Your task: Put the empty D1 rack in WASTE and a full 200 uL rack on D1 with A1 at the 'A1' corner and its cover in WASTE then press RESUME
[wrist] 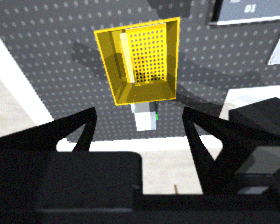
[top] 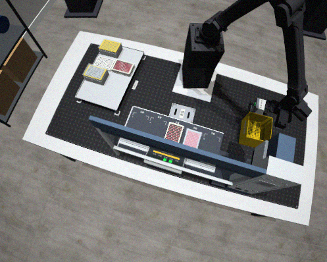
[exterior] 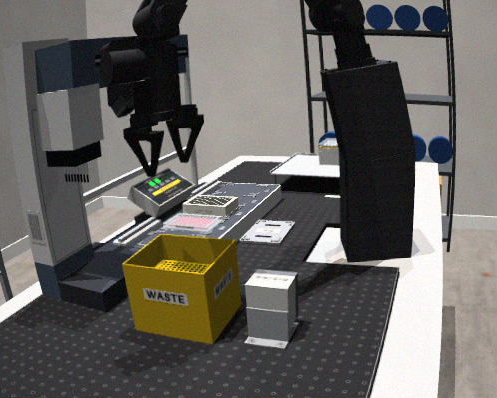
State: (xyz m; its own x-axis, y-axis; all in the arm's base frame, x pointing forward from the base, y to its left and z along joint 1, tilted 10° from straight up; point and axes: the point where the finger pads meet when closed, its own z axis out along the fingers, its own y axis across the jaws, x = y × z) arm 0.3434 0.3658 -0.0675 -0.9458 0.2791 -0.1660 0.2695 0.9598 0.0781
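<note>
My gripper (top: 279,120) (exterior: 165,165) (wrist: 139,111) is open and empty. It hangs high above the yellow WASTE bin (top: 249,137) (exterior: 183,320) (wrist: 116,75), slightly off to the side. The empty yellow tip rack (top: 256,130) (exterior: 183,266) (wrist: 148,52) lies inside the bin, below the rim. Deck position D1 (top: 213,138) (wrist: 249,8) is bare. A pink well plate (top: 191,138) (exterior: 190,222) and a dark reservoir (top: 174,131) (exterior: 210,202) sit beside it on the deck. On the shelf plate (top: 104,95) stand a yellow-topped rack (top: 110,47) and a yellow rack with a pale top (top: 95,73).
The grey RESUME box (top: 261,104) (exterior: 270,310) (wrist: 143,119) stands next to the bin. The RG nest (top: 185,112) (exterior: 268,233) lies by the deck. The handler's blue beam (top: 173,145), its column (exterior: 65,125) and the black arm base (top: 201,56) (exterior: 373,160) stand tall.
</note>
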